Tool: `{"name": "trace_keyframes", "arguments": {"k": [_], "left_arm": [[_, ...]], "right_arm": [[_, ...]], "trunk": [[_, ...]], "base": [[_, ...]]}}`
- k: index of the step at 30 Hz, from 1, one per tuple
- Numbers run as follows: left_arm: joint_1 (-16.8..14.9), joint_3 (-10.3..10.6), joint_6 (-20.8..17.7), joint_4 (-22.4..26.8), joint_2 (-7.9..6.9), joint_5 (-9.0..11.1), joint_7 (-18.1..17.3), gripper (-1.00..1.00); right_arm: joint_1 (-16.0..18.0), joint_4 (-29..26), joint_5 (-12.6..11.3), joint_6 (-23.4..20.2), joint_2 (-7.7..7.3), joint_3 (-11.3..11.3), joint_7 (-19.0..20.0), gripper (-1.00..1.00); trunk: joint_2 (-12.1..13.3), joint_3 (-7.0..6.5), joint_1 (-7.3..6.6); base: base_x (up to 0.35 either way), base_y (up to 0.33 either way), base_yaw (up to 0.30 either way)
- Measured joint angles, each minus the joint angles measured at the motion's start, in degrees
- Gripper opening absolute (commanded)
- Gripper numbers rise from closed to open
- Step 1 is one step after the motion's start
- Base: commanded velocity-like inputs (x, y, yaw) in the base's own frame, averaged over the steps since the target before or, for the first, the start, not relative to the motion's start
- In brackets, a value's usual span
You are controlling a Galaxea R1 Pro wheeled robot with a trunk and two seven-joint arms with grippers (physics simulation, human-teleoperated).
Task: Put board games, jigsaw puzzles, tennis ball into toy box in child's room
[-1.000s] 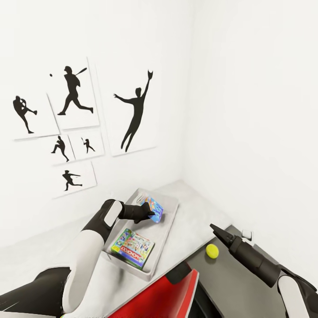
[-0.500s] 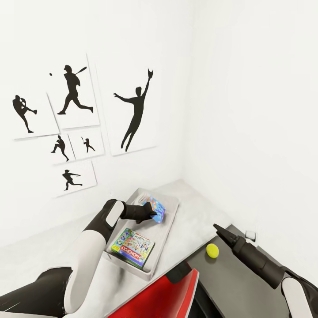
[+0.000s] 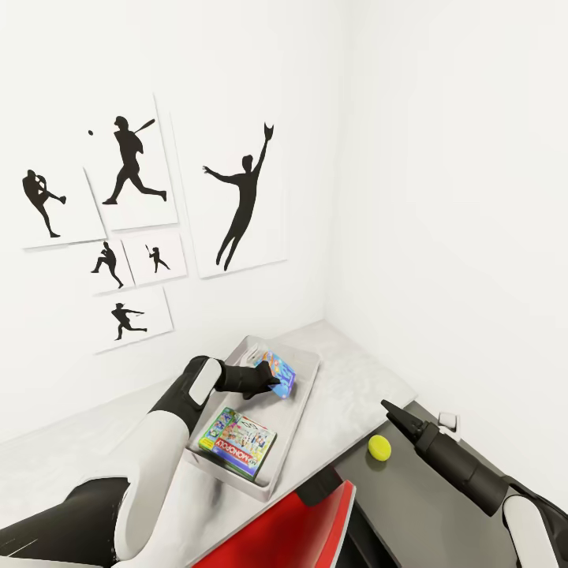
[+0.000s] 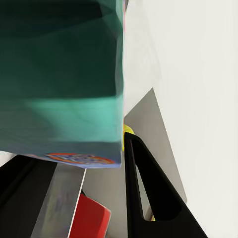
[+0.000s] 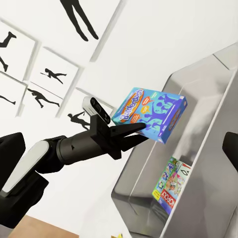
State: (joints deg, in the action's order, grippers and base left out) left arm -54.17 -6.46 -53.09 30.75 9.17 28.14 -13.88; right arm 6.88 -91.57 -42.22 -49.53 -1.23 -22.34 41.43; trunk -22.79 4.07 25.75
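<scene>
Held, as half a second before, with hardly any shift: left gripper (image 3: 272, 384) poised over the toy box (image 3: 310, 372), fingers pinching the edge of the small blue board game (image 3: 279, 371), tilted and clear of the tray floor in the right wrist view. Drifted only a touch toward 3 o'clock over the last second, the same true of the right gripper (image 3: 388, 408); could not tell whether its fingers stood spread or pressed together. Judged from this: carrying finished, release into the tray the step in hand, not yet made. Lay already flat in the tray's 7 o'clock end, the MONOPOLY board game (image 3: 237, 443); free floor left at the 1 o'clock end beneath the blue one. Sat unmoved at 4 o'clock of the tray, the tennis ball (image 3: 379, 447), on the dark lower section of the table (image 3: 347, 394), just beside the right gripper's tip and probably next in line. Ran up to a white-walled corner, the pale top, with black baseball silhouette posters (image 3: 237, 197) at 10 o'clock.
</scene>
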Motion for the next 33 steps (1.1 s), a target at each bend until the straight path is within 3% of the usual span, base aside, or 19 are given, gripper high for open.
{"name": "trace_keyframes", "arguments": {"k": [14,33], "left_arm": [[0.0,0.0,0.01,0.0,0.07,-0.03,0.0,-1.0],[0.0,0.0,0.01,0.0,0.07,-0.04,0.0,-1.0]], "right_arm": [[0.18,-0.09,-0.03,-0.31,-0.08,-0.09,-0.09,1.0],[0.19,-0.09,-0.04,-0.35,-0.09,-0.09,-0.09,1.0]], "trunk": [[0.0,0.08,0.0],[0.0,1.39,0.0]], "base": [[0.0,0.0,0.0],[0.0,0.0,0.0]]}}
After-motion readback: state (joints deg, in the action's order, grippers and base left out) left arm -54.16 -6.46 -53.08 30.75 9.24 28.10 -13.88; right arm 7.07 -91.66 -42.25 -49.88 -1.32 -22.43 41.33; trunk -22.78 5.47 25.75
